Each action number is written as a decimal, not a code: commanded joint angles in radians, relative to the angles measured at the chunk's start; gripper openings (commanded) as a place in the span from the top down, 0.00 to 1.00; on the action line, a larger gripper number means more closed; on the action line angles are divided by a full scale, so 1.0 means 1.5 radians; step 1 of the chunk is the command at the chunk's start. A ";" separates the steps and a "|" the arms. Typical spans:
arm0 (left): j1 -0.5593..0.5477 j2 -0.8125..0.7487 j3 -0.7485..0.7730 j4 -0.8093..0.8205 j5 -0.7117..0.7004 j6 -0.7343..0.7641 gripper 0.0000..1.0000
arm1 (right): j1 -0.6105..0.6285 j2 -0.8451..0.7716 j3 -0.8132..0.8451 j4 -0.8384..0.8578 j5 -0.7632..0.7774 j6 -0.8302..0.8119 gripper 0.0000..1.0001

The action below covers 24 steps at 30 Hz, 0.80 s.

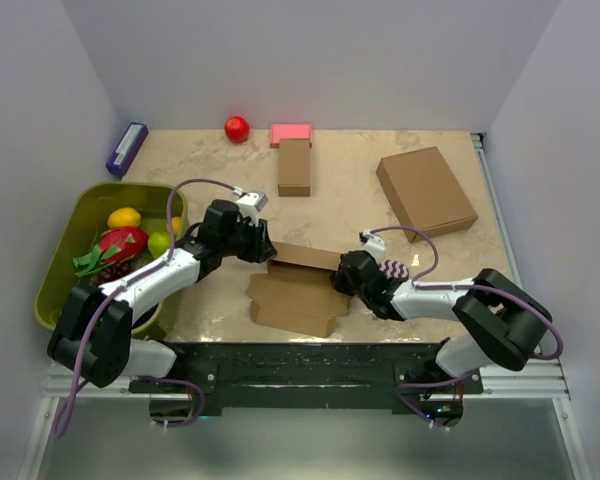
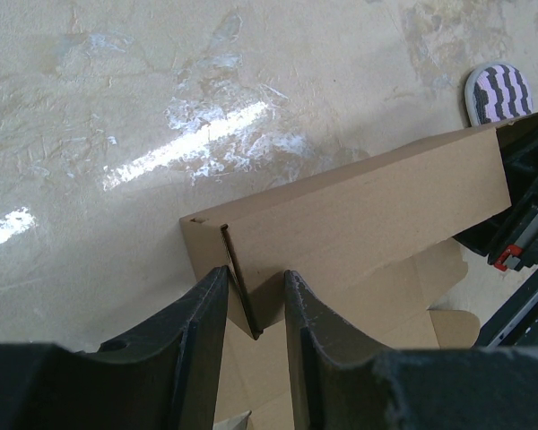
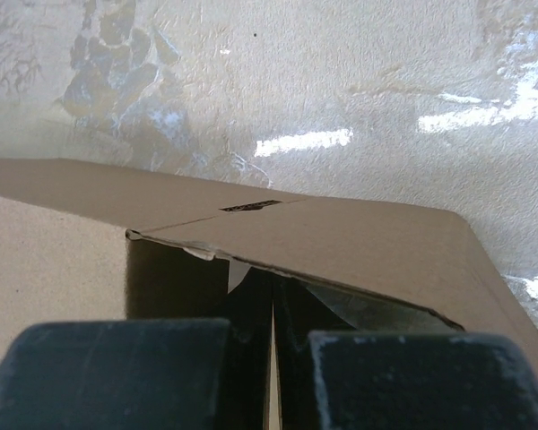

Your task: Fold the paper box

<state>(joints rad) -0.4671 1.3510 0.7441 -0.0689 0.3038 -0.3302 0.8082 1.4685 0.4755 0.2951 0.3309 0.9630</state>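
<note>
Where my two arms meet at the near middle of the bench, the paper box lies partly folded: one long panel raised, flaps flat beneath it. My left jaws are part open, with the fingers astride the panel's end wall. My right jaws grip the opposite end, narrowed to a slit with a cardboard edge inside. A larger brown box sits well apart.

Plain brown paper box on a glossy beige marbled table; olive-green tub at left; red ball and pink block at far edge.
</note>
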 commanded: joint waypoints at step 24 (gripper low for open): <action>-0.008 0.011 0.017 -0.015 0.005 0.006 0.65 | 0.034 -0.221 0.069 -0.364 -0.019 -0.120 0.50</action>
<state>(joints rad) -0.4728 1.3575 0.7486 -0.0696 0.3111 -0.3302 0.8528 1.2049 0.5133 -0.0799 0.3435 0.8555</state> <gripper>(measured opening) 0.355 0.480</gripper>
